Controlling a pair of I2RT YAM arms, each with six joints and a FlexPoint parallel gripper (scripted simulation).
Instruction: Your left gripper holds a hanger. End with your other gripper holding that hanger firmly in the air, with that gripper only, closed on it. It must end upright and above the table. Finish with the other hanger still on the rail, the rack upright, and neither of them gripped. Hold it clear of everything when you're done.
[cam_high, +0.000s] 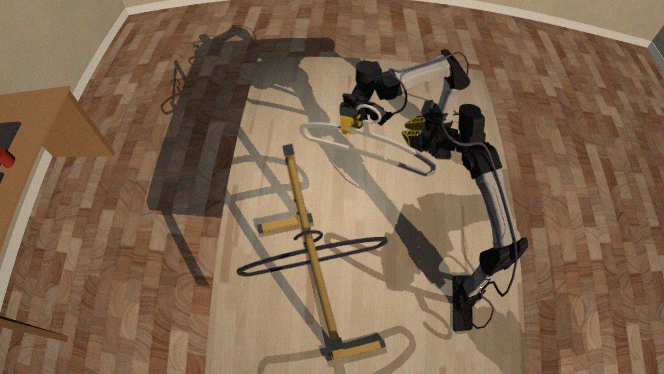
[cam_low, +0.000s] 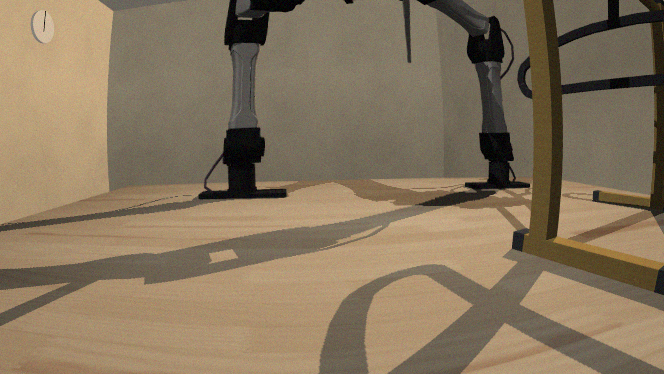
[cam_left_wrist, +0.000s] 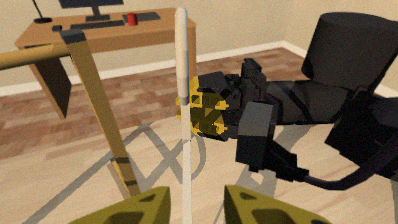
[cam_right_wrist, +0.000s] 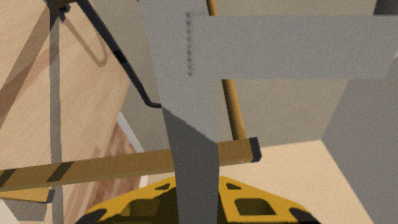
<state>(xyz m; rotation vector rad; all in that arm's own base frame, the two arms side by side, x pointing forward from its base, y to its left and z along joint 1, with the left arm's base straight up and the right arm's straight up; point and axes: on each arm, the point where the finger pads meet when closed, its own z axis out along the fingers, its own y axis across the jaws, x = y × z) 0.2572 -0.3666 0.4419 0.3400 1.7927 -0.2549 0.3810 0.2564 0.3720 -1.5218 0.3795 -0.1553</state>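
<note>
The white hanger (cam_high: 320, 125) (cam_low: 408, 35) (cam_left_wrist: 182, 60) (cam_right_wrist: 170, 50) is upright in the air above the table. My right gripper (cam_high: 351, 123) (cam_left_wrist: 176, 107) (cam_right_wrist: 198, 185) is shut on it near its hook. My left gripper (cam_high: 411, 129) (cam_left_wrist: 197, 195) is partly open and stands back from it; in the left wrist view the hanger shows beyond the gap between its fingers. The dark hanger (cam_high: 382, 240) (cam_low: 612, 82) (cam_right_wrist: 117, 55) hangs on the rail (cam_high: 312, 260) of the rack (cam_low: 545, 125) (cam_left_wrist: 90, 85) (cam_right_wrist: 90, 168), which stands upright. No gripper is near the dark hanger.
The rack stands to one side of the white hanger, with a gap between them in the top view. Both arms stand on the table (cam_high: 450, 225) (cam_low: 175, 325). A desk (cam_high: 90, 122) (cam_left_wrist: 165, 35) with a red cup (cam_high: 7, 157) (cam_left_wrist: 131, 19) stands off the table.
</note>
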